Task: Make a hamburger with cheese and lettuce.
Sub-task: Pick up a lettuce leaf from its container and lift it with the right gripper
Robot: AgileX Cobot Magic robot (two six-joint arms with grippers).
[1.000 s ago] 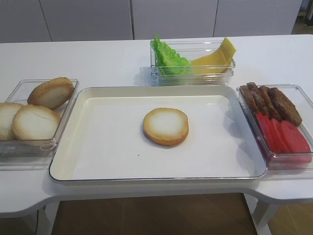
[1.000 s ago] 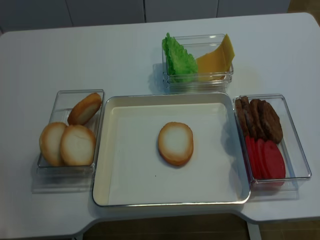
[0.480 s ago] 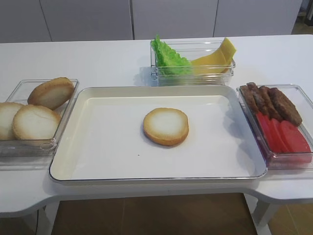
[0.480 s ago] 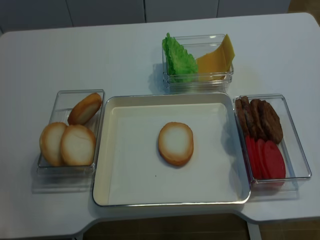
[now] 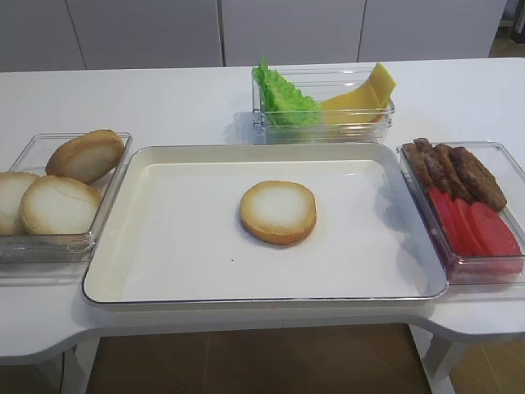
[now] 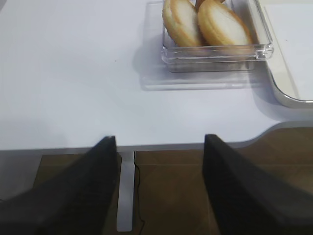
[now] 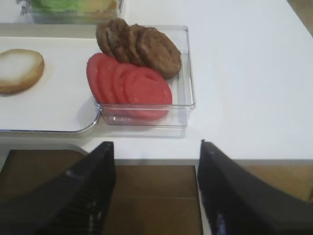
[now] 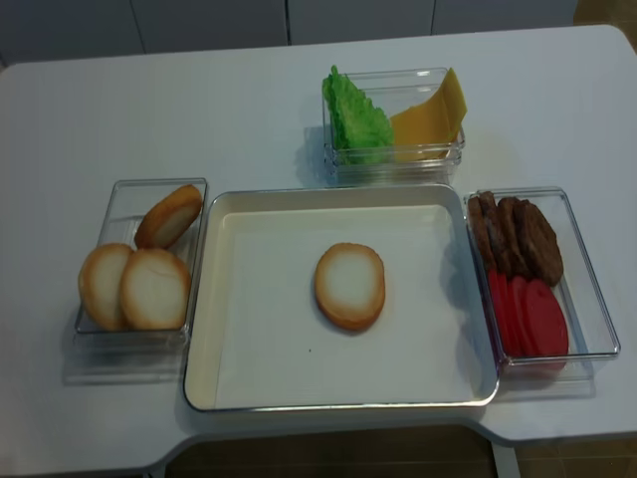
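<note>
The bun (image 5: 278,212) lies cut face up, cream with a brown rim, mid-tray (image 5: 164,246). Nothing has moved since earlier. Both grippers (image 7: 154,196) (image 6: 159,191) gape, empty.

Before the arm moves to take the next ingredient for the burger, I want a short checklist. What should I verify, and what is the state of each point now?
1. Bun half lies flat on the tray, cut face up, nothing on it: ok.
2. Lettuce stands in the far clear box, free on top: ok.
3. Cheese leans in the same box, beside the lettuce: ok.
4. Right tool is open, empty, off the table's near edge: ok.
5. Left tool is open, empty, off the near edge: ok.
6. How many cheese slices are stacked: cannot tell.
</note>
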